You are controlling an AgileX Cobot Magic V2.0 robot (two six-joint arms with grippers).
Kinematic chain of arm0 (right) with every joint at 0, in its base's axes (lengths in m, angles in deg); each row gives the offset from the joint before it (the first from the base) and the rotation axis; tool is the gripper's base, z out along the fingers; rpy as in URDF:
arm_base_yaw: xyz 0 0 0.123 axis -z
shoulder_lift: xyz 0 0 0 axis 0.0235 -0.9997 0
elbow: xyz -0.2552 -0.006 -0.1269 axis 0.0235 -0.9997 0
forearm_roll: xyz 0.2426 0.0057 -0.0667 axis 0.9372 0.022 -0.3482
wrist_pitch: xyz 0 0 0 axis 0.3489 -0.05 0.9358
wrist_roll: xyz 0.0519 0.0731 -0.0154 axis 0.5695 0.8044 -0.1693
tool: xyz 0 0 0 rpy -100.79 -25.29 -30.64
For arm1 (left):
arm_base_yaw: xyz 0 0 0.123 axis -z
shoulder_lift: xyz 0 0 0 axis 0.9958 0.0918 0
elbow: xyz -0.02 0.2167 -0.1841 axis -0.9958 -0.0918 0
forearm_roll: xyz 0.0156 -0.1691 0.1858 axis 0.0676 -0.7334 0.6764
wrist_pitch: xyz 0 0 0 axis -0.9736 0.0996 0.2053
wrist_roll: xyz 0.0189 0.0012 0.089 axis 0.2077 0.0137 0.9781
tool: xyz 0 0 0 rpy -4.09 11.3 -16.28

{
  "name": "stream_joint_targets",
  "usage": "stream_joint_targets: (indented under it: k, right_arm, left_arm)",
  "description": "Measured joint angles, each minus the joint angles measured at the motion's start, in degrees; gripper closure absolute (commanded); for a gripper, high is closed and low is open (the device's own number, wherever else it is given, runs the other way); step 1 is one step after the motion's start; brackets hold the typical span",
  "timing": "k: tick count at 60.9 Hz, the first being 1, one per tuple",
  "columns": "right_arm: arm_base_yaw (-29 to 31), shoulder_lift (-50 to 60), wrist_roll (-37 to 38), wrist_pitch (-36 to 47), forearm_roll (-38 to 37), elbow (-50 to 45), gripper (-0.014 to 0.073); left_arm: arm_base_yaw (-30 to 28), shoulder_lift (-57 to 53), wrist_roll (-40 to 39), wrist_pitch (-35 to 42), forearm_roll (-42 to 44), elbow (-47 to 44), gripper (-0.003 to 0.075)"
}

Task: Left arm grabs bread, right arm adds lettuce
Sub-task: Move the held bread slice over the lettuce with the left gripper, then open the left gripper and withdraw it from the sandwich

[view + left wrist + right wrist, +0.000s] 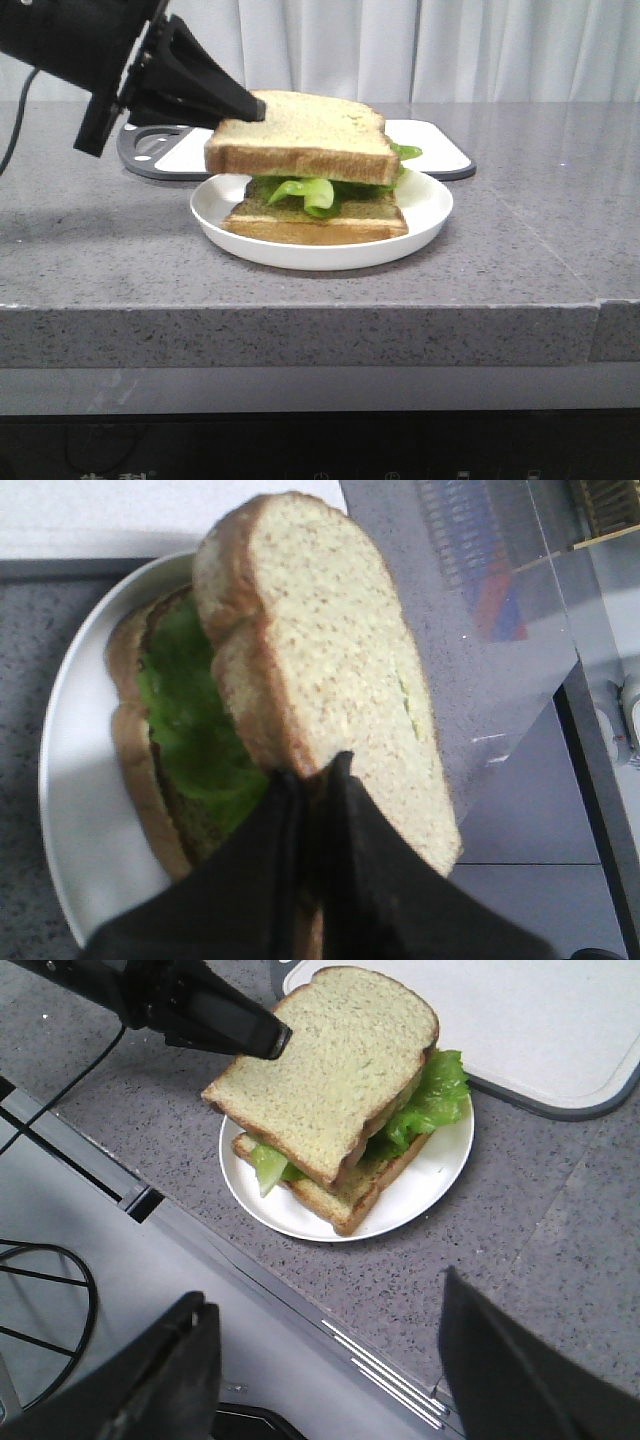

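Your left tool (252, 108) is clamped on the bread (305, 135) edge, held just above the lettuce (305, 192) (already laid); lower level next. Right tool (325, 1360) stands apart.

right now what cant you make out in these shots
- The middle of the lettuce: hidden beneath the slice in every view.
- Left gripper fingertip contact: blurred in the left wrist view.
- Right gripper fingertips: blurred in the right wrist view.
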Motion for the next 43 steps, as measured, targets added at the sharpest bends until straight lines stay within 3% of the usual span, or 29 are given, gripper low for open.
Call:
stream_joint_targets:
  k: [4,8,22,33,43]
  right_arm:
    - [0.0,0.0,0.0,0.0,0.0,-0.1,0.0103]
    - [0.0,0.0,0.0,0.0,0.0,-0.1,0.0103]
    - [0.0,0.0,0.0,0.0,0.0,-0.1,0.0103]
    - [0.1,0.0,0.2,0.0,-1.2,-0.1,0.0103]
    - [0.1,0.5,4.5,-1.0,-7.5,0.0,0.0103]
  left_arm:
    - [0.0,0.3,0.0,0.0,0.0,0.0,0.0729]
    - [0.0,0.3,0.1,0.0,0.0,0.0,0.0666]
    - [0.0,0.3,0.2,0.0,0.0,0.1,0.0286]
    - [0.0,-0.8,-0.5,0.0,2.8,0.1,0.0262]
    - [-1.4,-7.3,-4.9,-0.3,11.9,0.1,0.0262]
